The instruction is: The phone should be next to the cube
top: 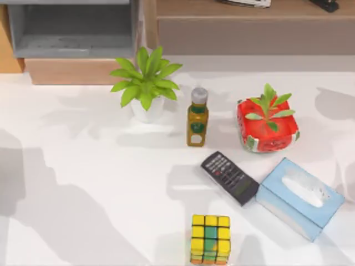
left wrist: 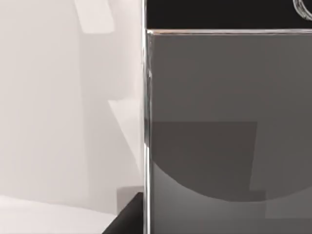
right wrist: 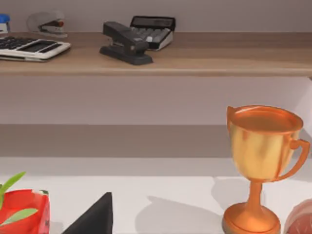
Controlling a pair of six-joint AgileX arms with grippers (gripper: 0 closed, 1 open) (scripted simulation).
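Phone (top: 229, 178) lies flat, stiff, thin and probably slick, apart from cube (top: 210, 239); pinch its long edges; grippers' state unknowable.

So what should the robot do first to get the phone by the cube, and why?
Probably bring the right arm's claw down over the phone. The phone lies flat on the table, untouched, apart from the cube, on the top view's right half and close to the tissue box.

A copper trophy (right wrist: 262, 168) stands below a shelf (right wrist: 195, 61) bearing a stapler (right wrist: 124, 44)
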